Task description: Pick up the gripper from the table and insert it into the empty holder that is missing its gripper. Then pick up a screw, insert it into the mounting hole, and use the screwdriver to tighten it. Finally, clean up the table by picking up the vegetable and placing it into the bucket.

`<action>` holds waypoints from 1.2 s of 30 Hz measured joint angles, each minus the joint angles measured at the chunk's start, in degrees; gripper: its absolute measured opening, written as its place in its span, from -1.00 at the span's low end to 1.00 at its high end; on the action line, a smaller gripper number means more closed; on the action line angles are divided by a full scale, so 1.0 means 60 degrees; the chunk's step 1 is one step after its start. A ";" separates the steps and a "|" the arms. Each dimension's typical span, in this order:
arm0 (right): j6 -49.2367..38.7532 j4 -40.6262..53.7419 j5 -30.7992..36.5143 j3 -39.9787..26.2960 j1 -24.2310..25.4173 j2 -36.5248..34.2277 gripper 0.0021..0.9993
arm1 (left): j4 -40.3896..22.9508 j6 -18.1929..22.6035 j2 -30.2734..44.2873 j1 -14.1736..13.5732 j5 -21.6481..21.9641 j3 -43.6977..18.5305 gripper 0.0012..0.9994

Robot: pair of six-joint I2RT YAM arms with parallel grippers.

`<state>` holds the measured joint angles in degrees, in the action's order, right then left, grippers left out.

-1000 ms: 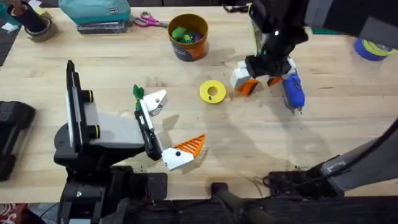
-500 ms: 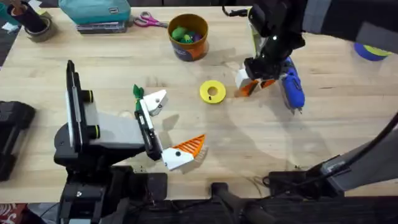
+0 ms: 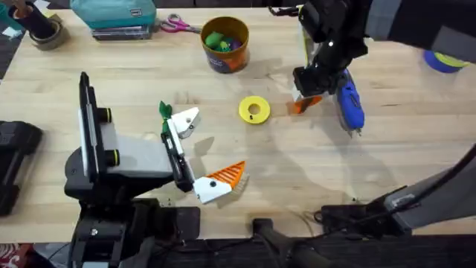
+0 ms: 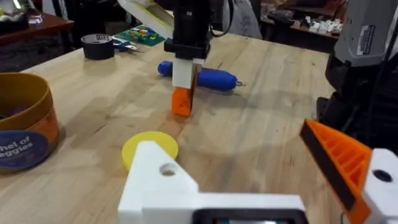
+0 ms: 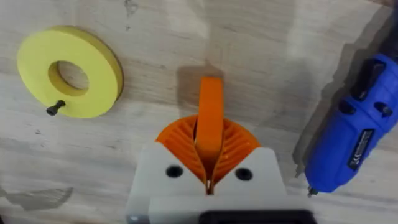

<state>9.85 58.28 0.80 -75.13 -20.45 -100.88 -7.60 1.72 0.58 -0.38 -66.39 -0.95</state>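
My right gripper [image 3: 306,97] is shut on the small orange ribbed gripper [image 3: 301,106], which stands upright with its tip on the table; the right wrist view shows it pinched between the orange pads [image 5: 210,112]. The blue screwdriver [image 3: 348,104] lies just right of it. A yellow disc [image 3: 254,109] carries a small black screw [image 5: 55,108]. My left gripper [image 3: 204,149] stands open: one finger is the bare white holder [image 3: 186,119], the other bears an orange wedge [image 3: 227,176]. A green piece [image 3: 163,110], possibly the vegetable, lies beside the holder. The bucket [image 3: 225,43] holds green items.
Scissors [image 3: 176,25], a teal pouch [image 3: 115,13] and a tape roll [image 3: 46,31] line the far edge. A blue and yellow roll [image 3: 445,58] sits at far right. A black box [image 3: 15,164] lies at the left edge.
The right gripper's fingers were spread around the orange wedge a second ago and have closed on it. The left arm has not moved.
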 joint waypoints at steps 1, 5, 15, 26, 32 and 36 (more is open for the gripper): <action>-0.0002 0.0004 0.0000 0.0000 0.0000 0.0000 -0.98 | 0.0000 0.0000 0.0000 0.0000 0.0000 0.0000 0.97; -0.0003 0.0018 0.0000 0.0000 0.0000 0.0000 -0.99 | 0.0000 0.0000 0.0000 0.0000 0.0000 0.0000 0.97; 0.0000 0.0142 0.0000 -0.0141 0.0000 0.1282 -0.99 | 0.0000 0.0000 0.0000 0.0000 0.0000 0.0000 0.97; 0.0004 0.0216 0.0000 -0.0259 0.0000 0.2687 -0.99 | 0.0000 0.0000 0.0000 0.0000 0.0000 0.0000 0.97; 0.0002 0.0226 0.0000 -0.0259 0.0000 0.2688 -0.99 | 0.0000 0.0000 0.0000 0.0000 0.0000 0.0000 0.97; 0.0000 0.0222 0.0000 -0.0259 0.0000 0.2688 -0.99 | 0.0000 0.0000 0.0000 0.0000 0.0000 0.0000 0.97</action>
<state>9.85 59.61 0.80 -76.69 -20.45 -84.75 -7.60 1.72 0.58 -0.38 -66.39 -0.95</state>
